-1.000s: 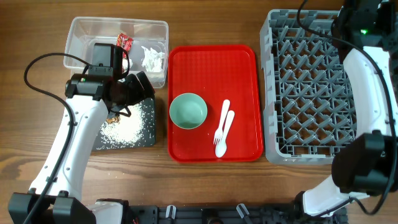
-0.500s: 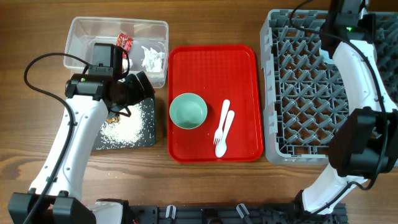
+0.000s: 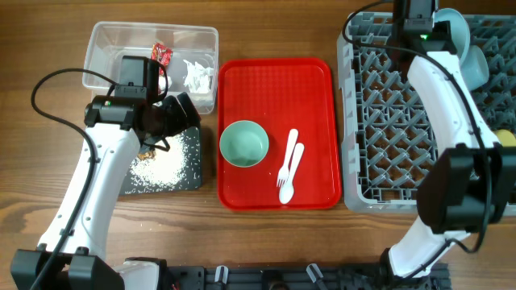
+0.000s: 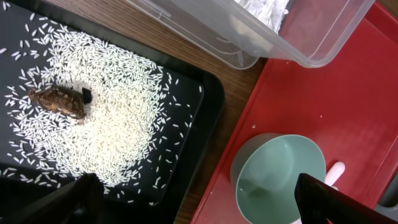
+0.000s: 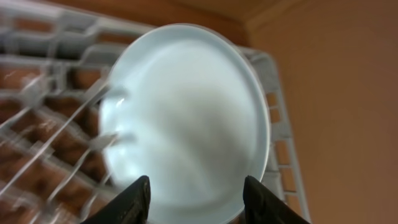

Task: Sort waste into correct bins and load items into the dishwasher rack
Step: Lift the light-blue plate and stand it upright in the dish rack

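Note:
My left gripper [image 3: 182, 113] [image 4: 199, 208] is open and empty above the right edge of the black tray [image 3: 192, 179] [image 4: 208, 106]. The tray holds rice crumbs [image 4: 106, 124] and a brown lump [image 4: 59, 99]. The pale green bowl [image 3: 244, 143] [image 4: 280, 177] and the white fork and spoon [image 3: 288, 165] lie on the red tray [image 3: 314, 80]. The clear tub [image 3: 113, 40] holds the red wrapper [image 3: 162, 54] and the tissue [image 3: 196, 74]. My right gripper [image 3: 417, 10] [image 5: 199, 199] is open at the grey rack's [image 3: 387, 129] far edge, facing the upright light blue plate [image 3: 451, 28] [image 5: 186, 118].
A light blue bowl [image 3: 476, 64] and a yellow cup [image 3: 506, 138] sit in the rack's right side. The clear tub's corner [image 4: 280, 31] and the red tray [image 4: 348, 112] show in the left wrist view. Wood table lies all around.
My right arm has swung left along the rack's far edge, uncovering the blue bowl and yellow cup in the rack. The left arm has not moved.

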Available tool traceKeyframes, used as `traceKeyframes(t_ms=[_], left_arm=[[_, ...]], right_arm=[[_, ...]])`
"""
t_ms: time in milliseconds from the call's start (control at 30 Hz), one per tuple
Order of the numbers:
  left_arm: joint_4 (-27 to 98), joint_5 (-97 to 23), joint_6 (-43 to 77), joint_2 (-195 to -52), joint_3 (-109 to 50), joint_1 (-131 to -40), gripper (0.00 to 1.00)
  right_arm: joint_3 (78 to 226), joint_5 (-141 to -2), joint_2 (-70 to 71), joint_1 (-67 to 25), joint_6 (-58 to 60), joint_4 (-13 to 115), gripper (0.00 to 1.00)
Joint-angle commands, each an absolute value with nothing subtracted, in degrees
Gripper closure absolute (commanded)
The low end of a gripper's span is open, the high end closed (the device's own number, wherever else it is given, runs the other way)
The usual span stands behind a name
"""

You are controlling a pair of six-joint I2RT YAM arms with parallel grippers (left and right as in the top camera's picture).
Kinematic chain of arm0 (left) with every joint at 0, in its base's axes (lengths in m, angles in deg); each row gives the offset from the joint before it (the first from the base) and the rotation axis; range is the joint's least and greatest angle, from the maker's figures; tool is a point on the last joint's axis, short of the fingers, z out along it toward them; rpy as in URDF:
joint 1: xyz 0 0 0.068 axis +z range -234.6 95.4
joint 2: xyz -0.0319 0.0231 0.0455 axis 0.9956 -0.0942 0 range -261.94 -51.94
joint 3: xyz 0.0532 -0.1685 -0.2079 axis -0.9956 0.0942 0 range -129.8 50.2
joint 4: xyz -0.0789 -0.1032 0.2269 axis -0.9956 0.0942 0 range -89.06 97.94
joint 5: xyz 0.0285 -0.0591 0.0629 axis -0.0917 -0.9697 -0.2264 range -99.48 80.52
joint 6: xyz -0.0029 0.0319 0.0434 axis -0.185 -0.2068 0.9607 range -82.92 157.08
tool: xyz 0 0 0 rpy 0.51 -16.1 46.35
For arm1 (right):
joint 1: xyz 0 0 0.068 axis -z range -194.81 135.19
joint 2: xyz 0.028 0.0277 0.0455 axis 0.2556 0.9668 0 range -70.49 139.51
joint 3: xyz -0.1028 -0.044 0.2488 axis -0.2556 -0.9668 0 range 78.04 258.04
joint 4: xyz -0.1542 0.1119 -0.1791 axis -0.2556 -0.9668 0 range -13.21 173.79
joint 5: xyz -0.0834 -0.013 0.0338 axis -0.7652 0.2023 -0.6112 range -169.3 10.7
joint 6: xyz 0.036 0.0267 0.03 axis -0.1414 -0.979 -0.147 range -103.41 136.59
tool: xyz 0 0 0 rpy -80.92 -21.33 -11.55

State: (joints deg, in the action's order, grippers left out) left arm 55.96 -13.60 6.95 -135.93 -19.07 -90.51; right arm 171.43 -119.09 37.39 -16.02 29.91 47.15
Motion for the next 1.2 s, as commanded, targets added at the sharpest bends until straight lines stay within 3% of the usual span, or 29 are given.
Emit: traceKeyframes(t_ms=[0, 100, 267, 467, 833, 1167], left_arm=[[55.8, -12.6, 6.8, -134.9, -19.2, -90.3, 0.00], [55.8, -12.6, 6.8, -134.9, -19.2, -90.3, 0.00], [55.8, -12.6, 6.8, -134.9, -19.2, -90.3, 0.00], [55.7, -12.6, 6.8, -134.9, -19.2, -90.3, 0.00], [55.2, -12.6, 6.8, -134.9, -19.2, -90.3, 0.00], [55.2, -12.6, 6.8, -134.9, -19.2, -90.3, 0.00]], right_arm=[[171.4, -96.8, 28.2, -17.3, 29.5, 41.4, 0.47], [171.4, -75.6, 25.6, -18.5, 24.0, 35.5, 0.46], [171.3, -60.9, 26.7, -21.9, 10.6, 24.1, 0.50], [169.0, -61.4, 28.7, -29.4, 8.4, 16.3, 0.46], [151.7, -66.4, 28.7, -40.1, -13.3, 27.5, 0.45], [142.0, -71.6, 29.9, -45.8, -21.8, 32.0, 0.47]])
